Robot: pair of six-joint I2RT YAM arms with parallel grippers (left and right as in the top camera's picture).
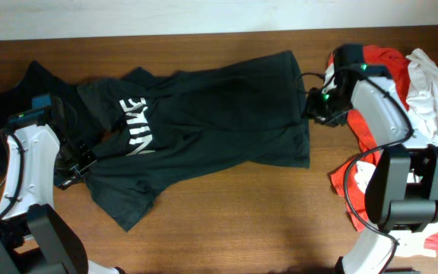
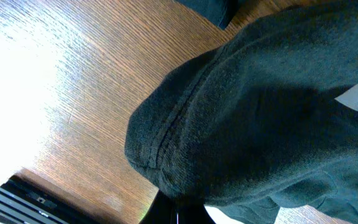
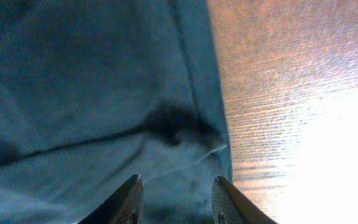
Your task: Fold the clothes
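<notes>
A dark T-shirt [image 1: 211,114] with a white NIKE print lies spread across the middle of the wooden table [image 1: 226,205]. My left gripper [image 1: 73,164] is at the shirt's left end. In the left wrist view it is shut [image 2: 179,210] on a bunched fold of the dark T-shirt [image 2: 253,106], lifted off the wood. My right gripper [image 1: 315,106] is at the shirt's right edge. In the right wrist view its fingers [image 3: 178,198] are open, just over the T-shirt's hemmed edge [image 3: 104,93], with cloth between them but not pinched.
A pile of red and white clothes [image 1: 424,84] lies at the right side under and beside the right arm. Another dark garment [image 1: 6,99] lies at the back left. Bare wood shows along the front of the table.
</notes>
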